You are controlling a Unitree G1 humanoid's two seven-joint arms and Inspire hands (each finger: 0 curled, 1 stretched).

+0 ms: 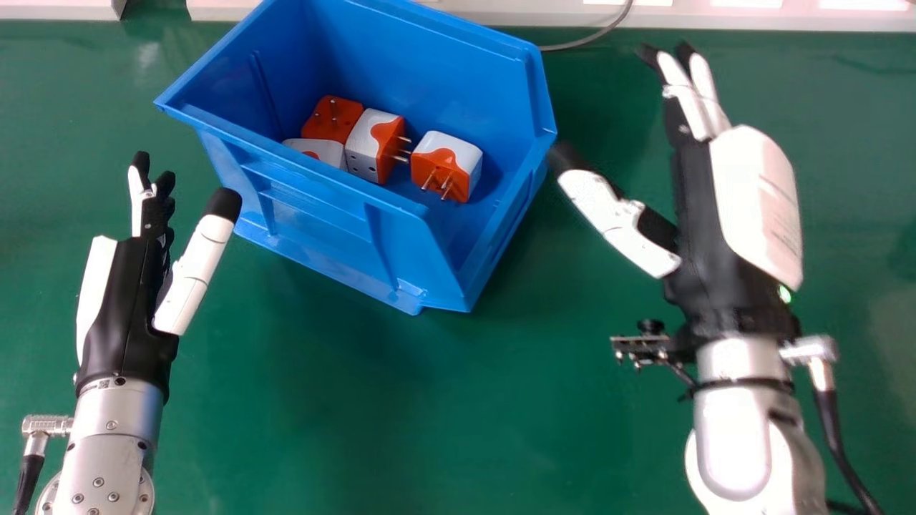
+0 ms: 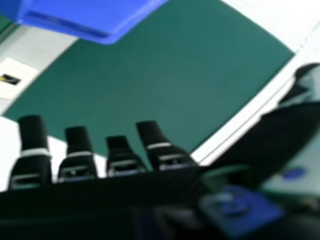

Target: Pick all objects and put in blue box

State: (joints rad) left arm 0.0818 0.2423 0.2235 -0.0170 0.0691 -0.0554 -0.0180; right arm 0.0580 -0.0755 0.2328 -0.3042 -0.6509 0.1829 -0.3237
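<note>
The blue box [image 1: 308, 186] stands at the top centre of the head view, tilted to the view. Inside it lie several orange and white plug adapters: one [image 1: 447, 166] apart at the right, another [image 1: 373, 145] beside an orange one [image 1: 333, 119], and a partly hidden one [image 1: 318, 151] behind the near wall. My right hand [image 1: 705, 207] is right of the box, open and empty, its thumb near the box's right corner. My left hand [image 1: 129, 286] is open and empty, left of the box. In the right hand view, my right hand [image 2: 120, 162] has straight fingers, with the blue box [image 2: 95, 17] beyond.
The green table [image 1: 343, 400] extends around the box and under both arms. A grey cable [image 1: 594, 34] runs behind the box, close to a white ledge [image 1: 744, 16] along the table's far edge.
</note>
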